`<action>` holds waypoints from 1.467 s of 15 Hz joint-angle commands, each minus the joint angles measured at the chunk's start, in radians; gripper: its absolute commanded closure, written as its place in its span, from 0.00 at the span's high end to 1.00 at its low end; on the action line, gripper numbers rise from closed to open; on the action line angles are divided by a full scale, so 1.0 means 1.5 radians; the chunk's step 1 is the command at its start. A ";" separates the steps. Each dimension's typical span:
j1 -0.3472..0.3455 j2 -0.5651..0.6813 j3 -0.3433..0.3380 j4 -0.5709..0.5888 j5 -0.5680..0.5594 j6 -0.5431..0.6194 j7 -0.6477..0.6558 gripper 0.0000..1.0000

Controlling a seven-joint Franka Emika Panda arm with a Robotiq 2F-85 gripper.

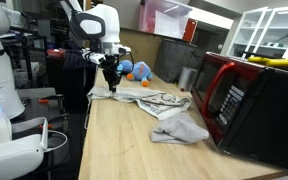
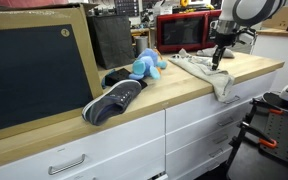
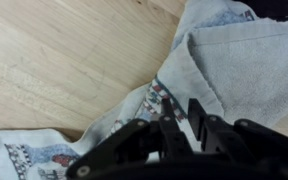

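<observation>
Gripper (image 1: 111, 84): low at the towel's edge, its fingers near together; whether they pinch cloth, I cannot tell.
Towel (image 1: 152, 100): crumpled on the counter (image 1: 114, 145), directly under the fingertips.
Towel axis: long way stretches from gripper toward the microwave (image 1: 249, 100).

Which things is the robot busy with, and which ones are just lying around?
Busy with:
gripper, down at the cloth
patterned cloth

Just lying about:
grey towel
blue plush toy
dark shoe
red microwave
</observation>
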 commanded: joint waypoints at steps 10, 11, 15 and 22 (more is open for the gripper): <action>-0.004 0.010 0.015 -0.010 -0.050 -0.004 0.030 1.00; -0.005 0.018 0.016 -0.010 -0.060 0.002 0.034 0.97; -0.007 0.033 0.013 -0.010 -0.089 0.015 0.058 0.55; 0.001 0.013 0.005 -0.005 -0.060 0.009 0.036 0.04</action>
